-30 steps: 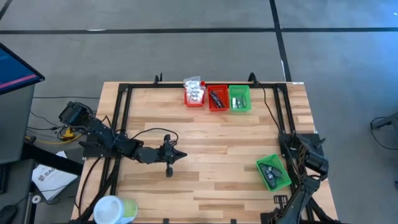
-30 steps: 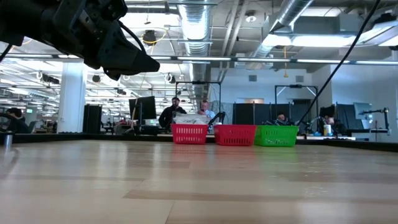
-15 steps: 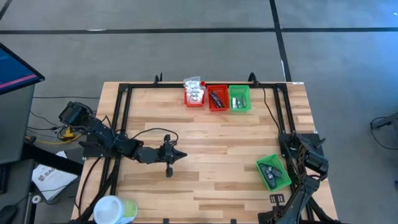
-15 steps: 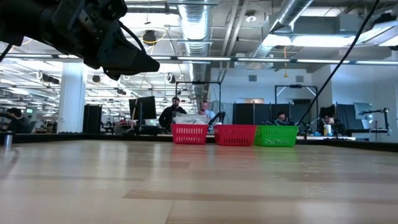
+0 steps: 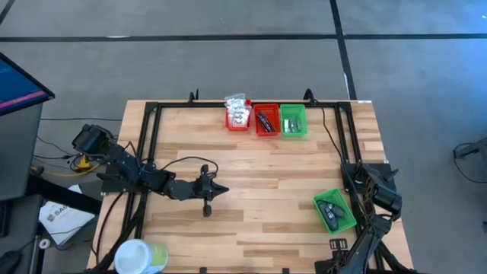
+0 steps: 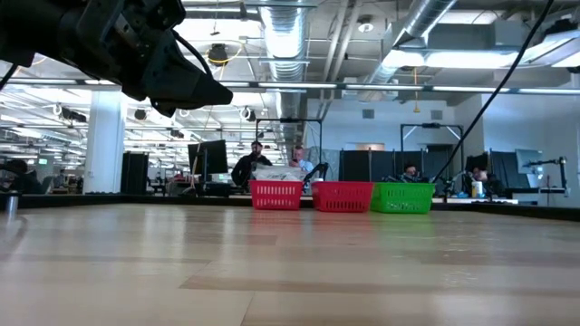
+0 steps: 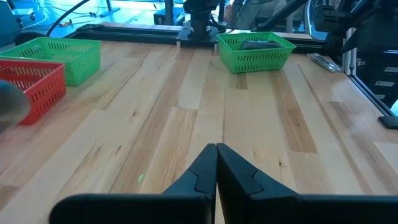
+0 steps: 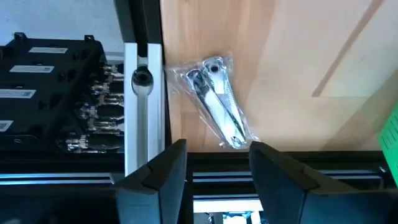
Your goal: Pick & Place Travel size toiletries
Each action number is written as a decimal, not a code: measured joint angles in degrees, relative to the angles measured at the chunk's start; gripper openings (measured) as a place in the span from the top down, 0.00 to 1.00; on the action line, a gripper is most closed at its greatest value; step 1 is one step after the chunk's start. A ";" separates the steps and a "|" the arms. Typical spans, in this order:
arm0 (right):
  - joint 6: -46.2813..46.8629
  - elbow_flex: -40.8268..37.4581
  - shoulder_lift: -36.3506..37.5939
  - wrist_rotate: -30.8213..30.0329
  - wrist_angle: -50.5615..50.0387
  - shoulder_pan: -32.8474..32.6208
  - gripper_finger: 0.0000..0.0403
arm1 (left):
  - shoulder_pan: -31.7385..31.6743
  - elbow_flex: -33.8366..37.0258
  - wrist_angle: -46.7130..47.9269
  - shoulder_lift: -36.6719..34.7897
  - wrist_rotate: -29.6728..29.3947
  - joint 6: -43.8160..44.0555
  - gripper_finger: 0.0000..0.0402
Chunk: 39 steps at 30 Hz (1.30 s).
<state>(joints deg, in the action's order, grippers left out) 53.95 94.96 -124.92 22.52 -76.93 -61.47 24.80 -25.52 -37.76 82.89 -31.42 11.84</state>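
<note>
At the worktop's (image 5: 259, 175) near right corner the right claw (image 8: 214, 165) hangs over a clear packet with a metal clipper (image 8: 217, 112) — fingers spread apart, holding nothing. The packet lies right beside the black frame rail (image 8: 143, 93) along that edge, so a descent slightly off line could strike a finger on the rail or nudge the packet against it; crinkly film may also slip from a pinch on the wrapper alone. Just beside sits a green bin (image 5: 333, 211) with dark items inside (a swing that way could clip its wall).

The left claw (image 7: 216, 163) waits clenched and empty left of the centre, mid-depth. Along the far edge stand a red bin (image 5: 237, 116) heaped with white packets, a second red bin (image 5: 265, 120) with dark sticks, and another green bin (image 5: 293, 120). The whole centre is bare wood — plenty of room for carrying, tight only at the right rail.
</note>
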 joint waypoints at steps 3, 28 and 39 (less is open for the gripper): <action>-0.17 -0.17 0.00 0.00 -0.54 -0.28 0.58 | 0.00 0.00 0.00 0.00 0.03 0.00 1.00; -1.72 -8.50 -0.07 1.87 5.64 -0.58 0.58 | 0.30 0.00 -0.14 0.00 1.34 0.00 1.00; -3.56 -13.38 0.34 5.40 12.13 -1.14 0.64 | 0.31 0.00 -0.19 0.00 1.33 0.00 1.00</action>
<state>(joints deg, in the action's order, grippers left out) 50.39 81.58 -124.59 27.92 -64.80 -62.61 25.10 -25.52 -37.95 82.89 -30.09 11.84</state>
